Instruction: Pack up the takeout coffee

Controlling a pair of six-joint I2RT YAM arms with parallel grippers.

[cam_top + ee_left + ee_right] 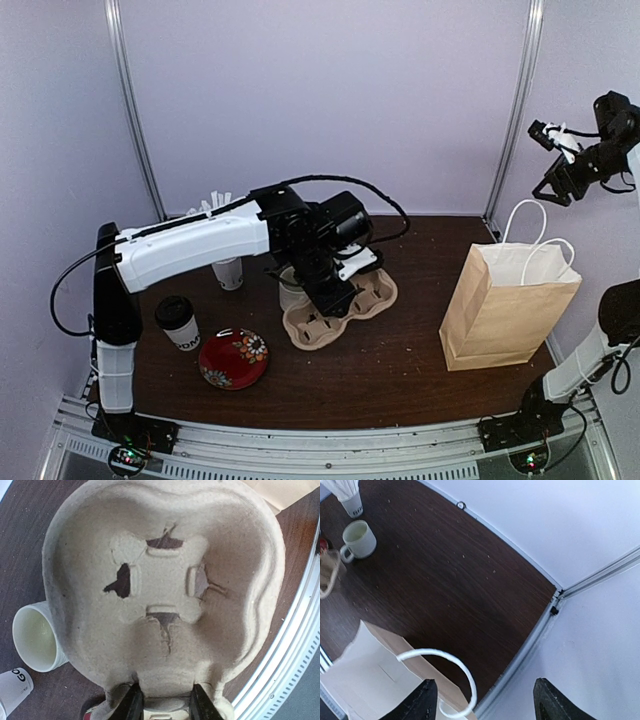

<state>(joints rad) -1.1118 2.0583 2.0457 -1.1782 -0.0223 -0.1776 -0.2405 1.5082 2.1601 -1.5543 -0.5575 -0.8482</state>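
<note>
Coffee (178,322): white cup, black lettering, black lid on, near left.
Left claw (167,705): clamped on carrier (165,580).
Right claw (482,705): apart.

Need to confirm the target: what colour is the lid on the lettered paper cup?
The lid is black, best seen in the top external view.

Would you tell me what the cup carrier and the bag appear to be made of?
The cup carrier looks like moulded paper pulp: matte, grainy tan surface, torn fibrous slits. The bag seems kraft paper: creased brown panels, white inside, white cord-like handles.
</note>
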